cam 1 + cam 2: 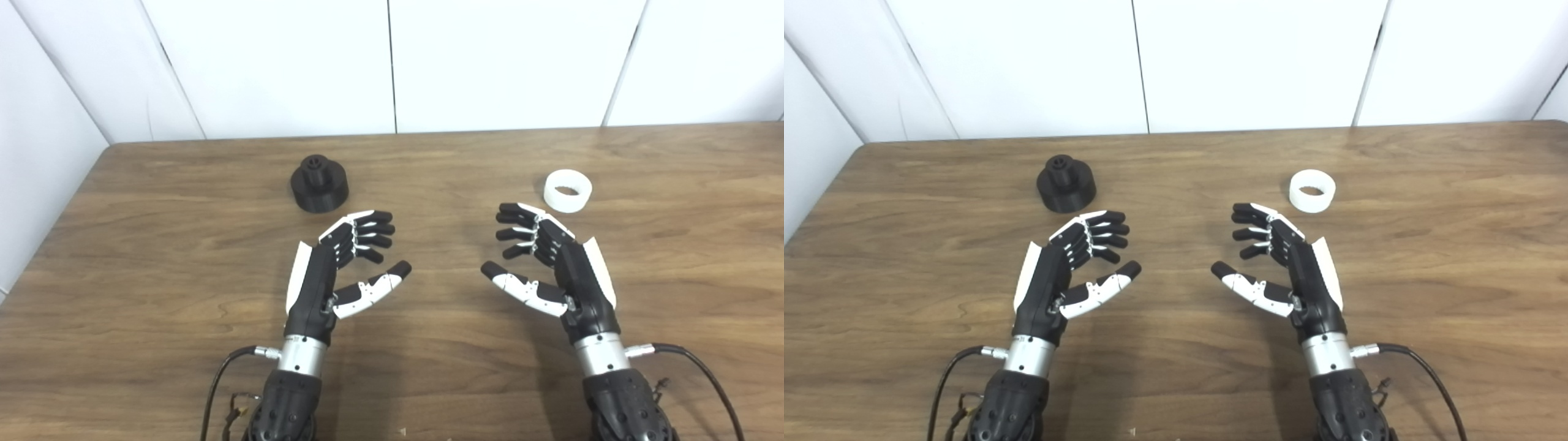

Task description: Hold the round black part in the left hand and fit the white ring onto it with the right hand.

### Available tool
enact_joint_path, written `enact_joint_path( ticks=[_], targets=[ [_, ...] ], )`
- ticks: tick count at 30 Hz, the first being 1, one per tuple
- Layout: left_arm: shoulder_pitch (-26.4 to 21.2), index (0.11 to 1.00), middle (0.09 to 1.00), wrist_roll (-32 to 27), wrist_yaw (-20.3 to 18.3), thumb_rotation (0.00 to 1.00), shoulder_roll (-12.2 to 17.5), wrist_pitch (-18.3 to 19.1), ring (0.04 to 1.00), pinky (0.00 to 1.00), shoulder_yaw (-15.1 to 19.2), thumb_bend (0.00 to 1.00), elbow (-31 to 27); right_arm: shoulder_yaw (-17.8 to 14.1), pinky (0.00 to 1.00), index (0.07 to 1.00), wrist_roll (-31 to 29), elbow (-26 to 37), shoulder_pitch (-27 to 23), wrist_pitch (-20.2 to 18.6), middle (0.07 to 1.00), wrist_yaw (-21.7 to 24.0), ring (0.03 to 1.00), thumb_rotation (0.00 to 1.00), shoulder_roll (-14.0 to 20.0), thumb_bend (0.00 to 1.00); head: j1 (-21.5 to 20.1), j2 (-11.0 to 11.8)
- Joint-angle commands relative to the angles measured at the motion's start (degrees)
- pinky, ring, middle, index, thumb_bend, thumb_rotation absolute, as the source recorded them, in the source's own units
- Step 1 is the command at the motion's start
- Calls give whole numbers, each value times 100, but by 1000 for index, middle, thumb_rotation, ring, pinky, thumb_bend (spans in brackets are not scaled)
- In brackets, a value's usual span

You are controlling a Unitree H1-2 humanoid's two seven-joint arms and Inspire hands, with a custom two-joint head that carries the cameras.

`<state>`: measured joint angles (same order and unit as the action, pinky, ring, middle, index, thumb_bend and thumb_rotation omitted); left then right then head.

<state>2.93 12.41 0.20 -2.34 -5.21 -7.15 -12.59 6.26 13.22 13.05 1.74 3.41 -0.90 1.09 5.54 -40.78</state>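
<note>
The round black part (319, 183) stands on the wooden table (122, 257), a stepped disc with a small hub on top, at the back left. The white ring (568, 190) lies flat at the back right. My left hand (343, 263) hovers open just in front of and to the right of the black part, palm facing inward, holding nothing. Mirroring it, my right hand (545, 263) is open, its fingertips a short way in front of and left of the ring. Neither hand touches an object.
White wall panels (392, 61) rise behind the table's far edge. The table's left edge runs diagonally at the left (55, 226). Cables (698, 367) trail from both wrists near the front edge.
</note>
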Motion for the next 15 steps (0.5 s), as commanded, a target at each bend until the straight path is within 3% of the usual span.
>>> enact_joint_path(
  ticks=[1, 15],
  targets=[
    [-188, 666, 667, -50, 21, 134, -22, -131, 632, 540, -6, 633, -90, 33, 554, 758, -39, 161, 1, 166, 754, -23, 685, 192, -80, 640, 6, -8],
    [-171, 667, 667, -53, 23, 134, -10, -163, 629, 534, -4, 627, -83, 44, 551, 753, 10, 141, 14, 220, 748, -71, 677, 196, -84, 645, -24, -8]
  ],
)
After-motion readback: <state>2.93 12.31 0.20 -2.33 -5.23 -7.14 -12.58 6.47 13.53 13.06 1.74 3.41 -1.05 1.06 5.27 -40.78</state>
